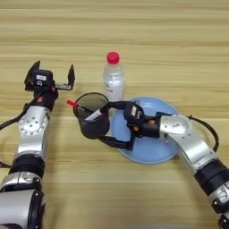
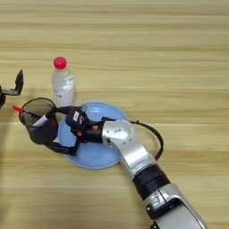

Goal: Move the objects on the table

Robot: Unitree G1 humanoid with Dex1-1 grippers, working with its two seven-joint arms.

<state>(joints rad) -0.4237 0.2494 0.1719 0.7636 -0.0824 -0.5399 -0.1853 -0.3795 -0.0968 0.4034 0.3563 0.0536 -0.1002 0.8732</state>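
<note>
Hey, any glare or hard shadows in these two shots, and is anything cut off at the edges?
Left eye view: even light, no glare on the table, only a soft shadow at the foot of the pen cup; the left end effector shows whole. Right eye view: same soft light, but the left edge cuts that end effector.

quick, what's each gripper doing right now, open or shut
Left gripper: open, empty, left of the bottle.
Right gripper: open, fingers either side of the pen cup; not clamped.
</note>
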